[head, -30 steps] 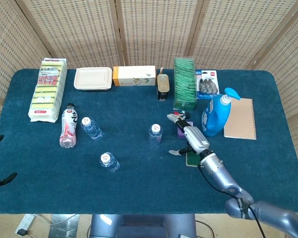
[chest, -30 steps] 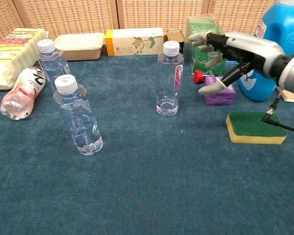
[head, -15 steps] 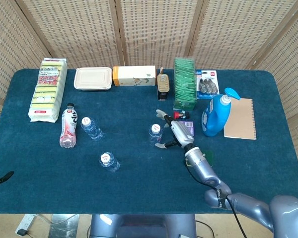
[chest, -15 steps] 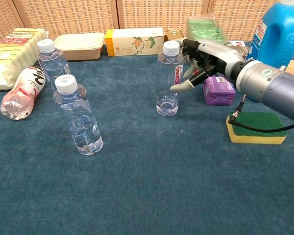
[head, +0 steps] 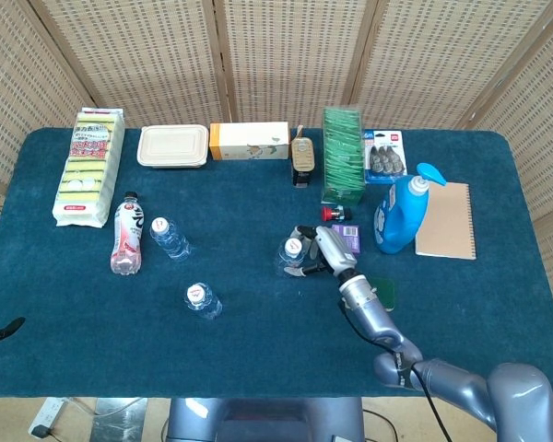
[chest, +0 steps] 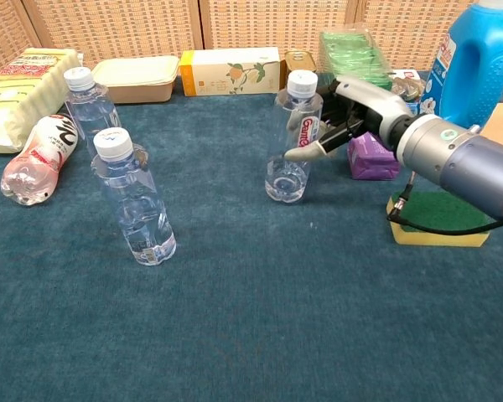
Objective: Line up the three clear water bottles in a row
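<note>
Right hand grips labelled clear water bottle, bottle tilted slightly right. Left of it: second clear bottle upright, nearer camera; third clear bottle upright behind that. Pink-label bottle lies flat at far left. Purple box and green-topped yellow sponge right of gripped bottle.

A staged test room: woven screens surround a blue-carpeted table of household goods.
</note>
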Tool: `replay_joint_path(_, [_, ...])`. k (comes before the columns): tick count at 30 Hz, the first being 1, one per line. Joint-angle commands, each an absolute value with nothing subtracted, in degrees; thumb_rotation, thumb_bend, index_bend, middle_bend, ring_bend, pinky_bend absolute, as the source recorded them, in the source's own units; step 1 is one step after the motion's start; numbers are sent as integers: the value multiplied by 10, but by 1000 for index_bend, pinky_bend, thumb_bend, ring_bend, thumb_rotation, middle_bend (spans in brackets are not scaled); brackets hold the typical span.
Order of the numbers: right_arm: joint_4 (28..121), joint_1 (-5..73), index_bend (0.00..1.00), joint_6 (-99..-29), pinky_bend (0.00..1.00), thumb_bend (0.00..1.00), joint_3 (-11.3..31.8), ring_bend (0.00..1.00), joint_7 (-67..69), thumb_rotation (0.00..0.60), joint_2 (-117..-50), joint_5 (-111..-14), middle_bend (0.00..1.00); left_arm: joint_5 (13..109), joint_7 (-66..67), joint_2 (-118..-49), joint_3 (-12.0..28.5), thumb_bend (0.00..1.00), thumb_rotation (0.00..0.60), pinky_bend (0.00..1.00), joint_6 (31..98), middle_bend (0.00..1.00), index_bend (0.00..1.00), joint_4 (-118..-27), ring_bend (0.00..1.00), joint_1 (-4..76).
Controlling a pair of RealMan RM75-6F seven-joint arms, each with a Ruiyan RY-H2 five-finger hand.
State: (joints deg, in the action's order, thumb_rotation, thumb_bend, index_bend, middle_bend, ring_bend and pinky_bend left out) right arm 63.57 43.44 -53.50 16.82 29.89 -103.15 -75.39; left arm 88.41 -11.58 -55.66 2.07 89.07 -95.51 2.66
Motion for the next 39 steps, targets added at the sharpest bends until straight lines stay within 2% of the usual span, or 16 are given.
replay_joint_path(1, [676,419,569,-559,629,218,162,593,305,600,-1006,-769,636,887,-115,-557,19,93,600,94,891,0,0,-956,0,26])
replay_joint_path(9, [777,368,569,-604,629,260,121,592,276,600,-930,-796,636,894,-120,-554,16,93,600,95,893,0,0,-957,0,25])
replay_joint_path(33, [768,337,564,-605,630,288,70,582,267,600,-887,-824,625,897,-132,-547,12,92,600,95,885,0,0,-959,0,28])
replay_joint_path(36, [768,337,543,-604,631,288,70,576,267,600,-888,-823,614,898,-132,-547,11,93,600,94,885,0,0,-959,0,27])
replay_joint_path(39, [773,339,437,-597,631,268,66,541,271,600,-884,-828,567,898,-133,-547,11,93,600,95,886,0,0,-959,0,27])
